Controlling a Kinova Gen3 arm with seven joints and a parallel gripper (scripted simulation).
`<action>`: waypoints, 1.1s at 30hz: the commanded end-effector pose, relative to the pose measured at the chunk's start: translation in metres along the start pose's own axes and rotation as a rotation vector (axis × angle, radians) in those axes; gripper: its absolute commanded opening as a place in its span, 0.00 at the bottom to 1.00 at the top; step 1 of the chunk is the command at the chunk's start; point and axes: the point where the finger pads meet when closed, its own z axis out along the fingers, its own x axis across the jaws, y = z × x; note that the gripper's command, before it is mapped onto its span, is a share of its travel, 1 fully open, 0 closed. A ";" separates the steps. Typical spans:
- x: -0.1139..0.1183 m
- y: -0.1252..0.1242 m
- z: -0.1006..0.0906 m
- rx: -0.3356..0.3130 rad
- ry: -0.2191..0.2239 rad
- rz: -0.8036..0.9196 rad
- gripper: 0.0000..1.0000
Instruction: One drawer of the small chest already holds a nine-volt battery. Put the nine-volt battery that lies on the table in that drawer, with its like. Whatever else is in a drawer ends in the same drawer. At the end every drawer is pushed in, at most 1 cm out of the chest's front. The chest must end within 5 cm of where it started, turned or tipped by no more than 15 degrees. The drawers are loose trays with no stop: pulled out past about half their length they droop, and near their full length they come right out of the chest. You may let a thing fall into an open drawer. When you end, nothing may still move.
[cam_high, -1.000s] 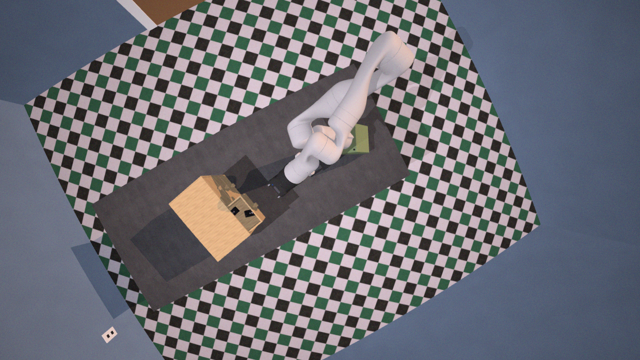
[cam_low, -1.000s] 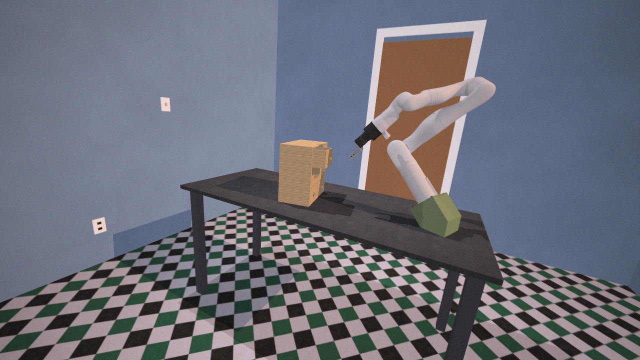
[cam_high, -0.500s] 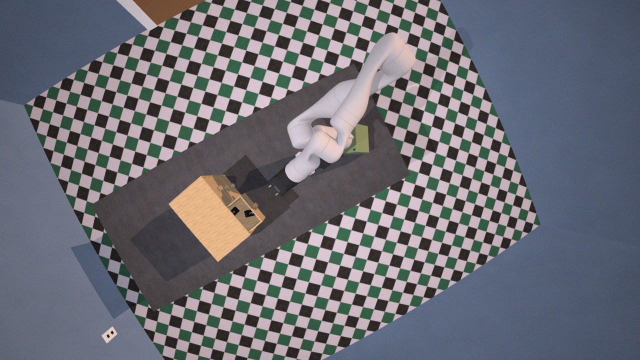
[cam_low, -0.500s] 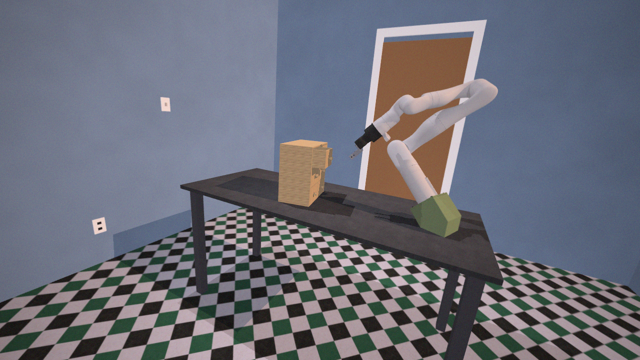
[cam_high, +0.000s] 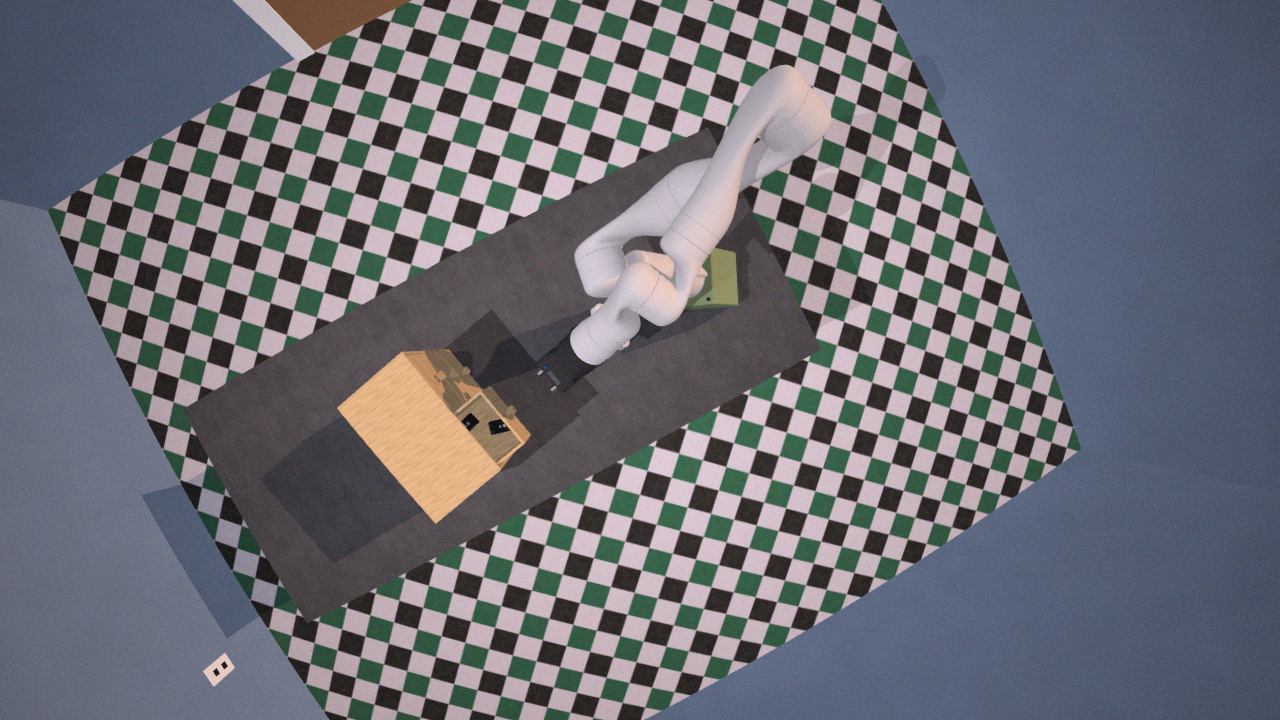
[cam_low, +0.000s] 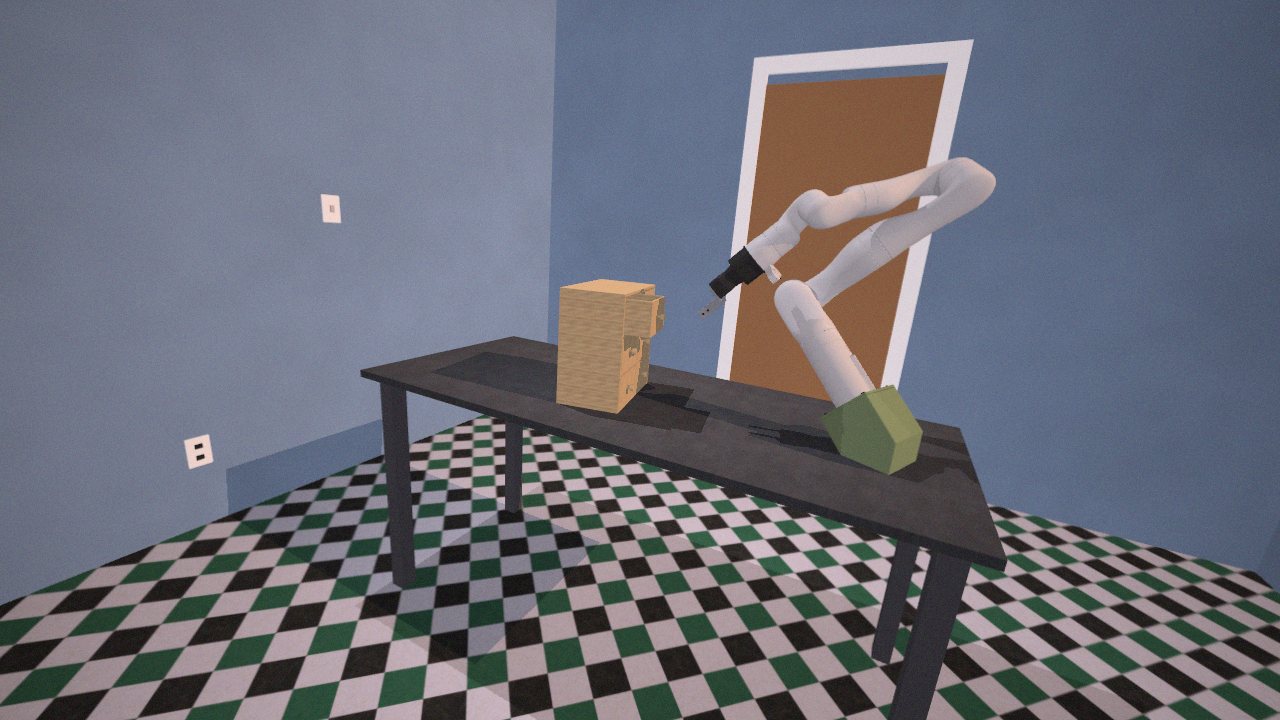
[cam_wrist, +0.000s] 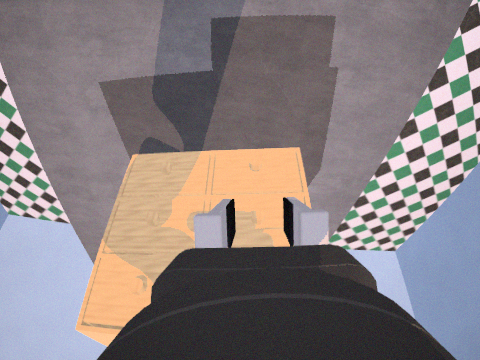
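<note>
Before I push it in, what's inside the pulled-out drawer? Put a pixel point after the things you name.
Two black blocky items, probably the nine-volt batteries, lie apart in the open drawer (cam_high: 509, 445) (cam_low: 642, 315). Its front corners and underside are hidden.

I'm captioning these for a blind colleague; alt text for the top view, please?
One drawer of a wooden chest stands open, two dark objects inside. Nearby, the fingers of a white arm hold nothing.
</note>
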 end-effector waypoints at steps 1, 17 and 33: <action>0.000 0.000 0.000 -0.001 0.001 0.000 0.67; 0.000 0.001 0.000 -0.001 0.001 0.000 0.67; 0.000 0.004 0.007 -0.001 0.001 0.000 0.67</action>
